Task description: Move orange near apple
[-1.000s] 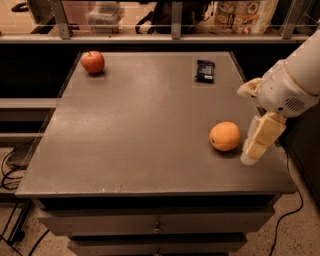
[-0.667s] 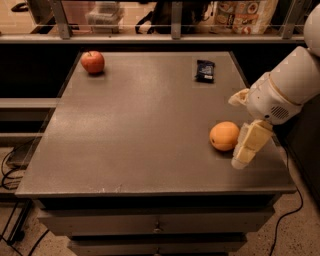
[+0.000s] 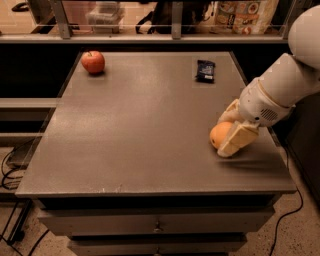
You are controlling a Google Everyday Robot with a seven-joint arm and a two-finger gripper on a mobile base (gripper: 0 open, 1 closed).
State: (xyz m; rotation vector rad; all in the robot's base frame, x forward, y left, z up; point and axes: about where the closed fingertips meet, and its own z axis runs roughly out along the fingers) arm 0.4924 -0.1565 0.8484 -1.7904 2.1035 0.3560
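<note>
The orange (image 3: 218, 135) is being seen on the grey worktop (image 3: 140, 125), near its right edge and towards the front. The gripper (image 3: 224, 135) is being held low over that spot, with its parted jaws being closed, one on the far side of the fruit and one on the near side. The right part of the orange is being covered by the near jaw, so it cannot be told whether the fruit is being touched on either side. The white arm (image 3: 280, 85) is being cut off by the right edge of the view.

The apple (image 3: 93, 62) is being shown at the far left corner of the worktop, well apart from the orange, with its short stem upward. A dark snack packet (image 3: 205, 70) is being shown lying flat near the far right edge; its print cannot be read.

Drawer fronts (image 3: 157, 227) are being shown below the worktop, the lowest being cut off by the bottom edge. Cables (image 3: 10, 170) are being partly hidden in shadow on the floor at the left. Printed bags (image 3: 245, 12) behind the rail are being cut off at the top.
</note>
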